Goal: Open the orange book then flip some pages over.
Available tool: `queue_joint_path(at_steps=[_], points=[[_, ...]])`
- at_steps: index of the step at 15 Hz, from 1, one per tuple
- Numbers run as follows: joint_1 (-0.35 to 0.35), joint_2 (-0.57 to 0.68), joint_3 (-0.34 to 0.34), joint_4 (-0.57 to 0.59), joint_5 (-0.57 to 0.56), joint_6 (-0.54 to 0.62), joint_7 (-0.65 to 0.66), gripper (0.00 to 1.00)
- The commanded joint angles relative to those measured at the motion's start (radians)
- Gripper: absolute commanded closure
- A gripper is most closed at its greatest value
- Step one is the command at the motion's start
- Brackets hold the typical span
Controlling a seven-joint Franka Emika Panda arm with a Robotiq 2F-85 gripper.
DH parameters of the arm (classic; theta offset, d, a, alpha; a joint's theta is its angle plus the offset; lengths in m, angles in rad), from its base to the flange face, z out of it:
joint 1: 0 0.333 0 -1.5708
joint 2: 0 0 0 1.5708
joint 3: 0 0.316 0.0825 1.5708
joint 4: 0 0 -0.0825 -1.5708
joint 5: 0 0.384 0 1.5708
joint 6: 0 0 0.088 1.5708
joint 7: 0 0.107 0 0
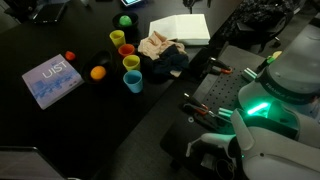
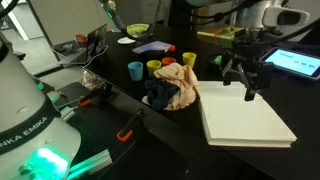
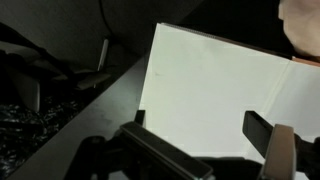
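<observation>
- Hovering over the orange book (image 2: 245,122), the Robotiq gripper (image 2: 239,90) hangs at the far edge of a volume that already lies open on the dark bench (image 1: 60,130). Only its blank-looking white pages (image 3: 215,85) face up, and only a thin orange-brown strip of cover shows.
- Opening looks done, so the step in hand appears to be the page flipping. No leaf is visibly lifted in any view.
- Next, by this reading, the jaws need to come down on a page edge or corner, catch a single thin leaf and sweep it across the spine without dragging the whole book.
- From the wrist, the jaws stand spread wide, one finger at each side of the lower frame with bare paper between them. They pinch nothing.
- No fingertip brushes the paper. In an exterior view the lower finger ends right at the book's far edge.
- Beside the book sits a heap of crumpled cloths (image 2: 175,90), just touching its near corner. A cluster of coloured cups (image 2: 153,67) stands behind, and a larger blue book (image 2: 295,62) lies apart, beyond the gripper.
</observation>
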Motion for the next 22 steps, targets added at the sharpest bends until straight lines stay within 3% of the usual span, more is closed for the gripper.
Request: queue_joint_path(at_steps=[1, 6, 9, 11, 15, 19, 22], points=[[-0.066, 0.002, 0.031, -0.045, 0.14, 0.055, -0.033, 0.0], [-0.134, 0.045, 0.077, -0.105, 0.323, 0.172, -0.127, 0.0], [-0.209, 0.075, 0.169, -0.14, 0.476, 0.291, -0.268, 0.0], [-0.293, 0.093, 0.27, -0.151, 0.588, 0.369, -0.383, 0.0], [-0.372, 0.149, 0.349, -0.139, 0.639, 0.407, -0.467, 0.0], [-0.369, 0.2, 0.313, -0.137, 0.604, 0.407, -0.441, 0.0], [-0.399, 0.233, 0.34, -0.131, 0.62, 0.423, -0.456, 0.0]])
